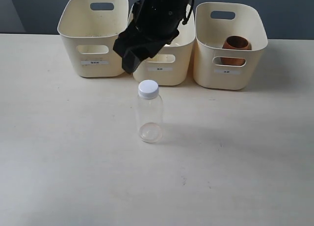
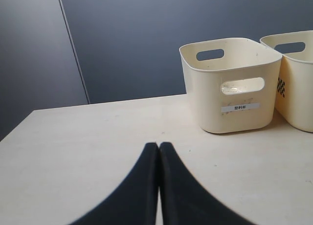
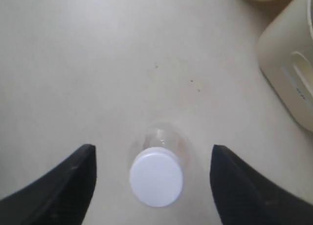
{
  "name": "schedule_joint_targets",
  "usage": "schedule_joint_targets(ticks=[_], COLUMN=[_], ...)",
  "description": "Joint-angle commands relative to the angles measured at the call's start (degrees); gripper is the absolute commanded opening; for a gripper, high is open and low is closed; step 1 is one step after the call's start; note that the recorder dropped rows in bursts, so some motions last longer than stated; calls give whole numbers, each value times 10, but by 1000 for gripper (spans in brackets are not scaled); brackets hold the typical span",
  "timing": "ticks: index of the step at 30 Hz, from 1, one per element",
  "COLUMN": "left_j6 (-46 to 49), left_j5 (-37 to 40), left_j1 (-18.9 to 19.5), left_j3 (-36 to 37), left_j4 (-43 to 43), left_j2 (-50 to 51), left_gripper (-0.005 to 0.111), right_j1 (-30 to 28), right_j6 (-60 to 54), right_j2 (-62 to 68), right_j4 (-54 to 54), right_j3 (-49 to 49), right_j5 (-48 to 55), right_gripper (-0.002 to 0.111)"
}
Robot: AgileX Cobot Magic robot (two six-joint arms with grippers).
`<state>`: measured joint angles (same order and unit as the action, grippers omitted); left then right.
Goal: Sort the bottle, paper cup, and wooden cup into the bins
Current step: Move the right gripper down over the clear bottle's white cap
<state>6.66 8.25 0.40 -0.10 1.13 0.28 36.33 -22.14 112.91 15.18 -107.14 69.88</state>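
Note:
The clear bottle (image 1: 148,113) with a white cap stands upright on the table in front of the middle bin (image 1: 167,64). My right gripper (image 1: 132,59) hangs above and just behind it. Seen from the right wrist, this gripper (image 3: 152,149) is open, its two black fingers wide on either side of the bottle's white cap (image 3: 156,177) and above it, not touching. The reddish-brown wooden cup (image 1: 236,49) sits inside the right bin (image 1: 230,71). No paper cup shows. My left gripper (image 2: 159,146) is shut and empty, low over the table some way from the left bin (image 2: 230,112).
The three cream bins stand in a row at the back, the left bin (image 1: 93,54) among them. The right arm hides much of the middle bin. One bin's wall (image 3: 293,78) shows near the bottle in the right wrist view. A dark wall rises behind the table.

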Motion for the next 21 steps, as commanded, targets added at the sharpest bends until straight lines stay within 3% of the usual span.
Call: schedule_joint_targets(ticks=[1,7,21], left_j6=[-1,-1,0], left_j5=[-5,-5,-5], left_j1=[0,0,0], left_j3=[1,1,1], left_j4=[-2,-2,-2], left_j2=[-3,-3,-3], left_gripper=[0,0,0], right_j1=[3,3,3], right_j6=[-3,-3,-3], right_j2=[-23,-26,-24], right_j4=[24,17,1], right_j3=[41,89,89], right_j5=[1,1,1], right_gripper=[70,71,71])
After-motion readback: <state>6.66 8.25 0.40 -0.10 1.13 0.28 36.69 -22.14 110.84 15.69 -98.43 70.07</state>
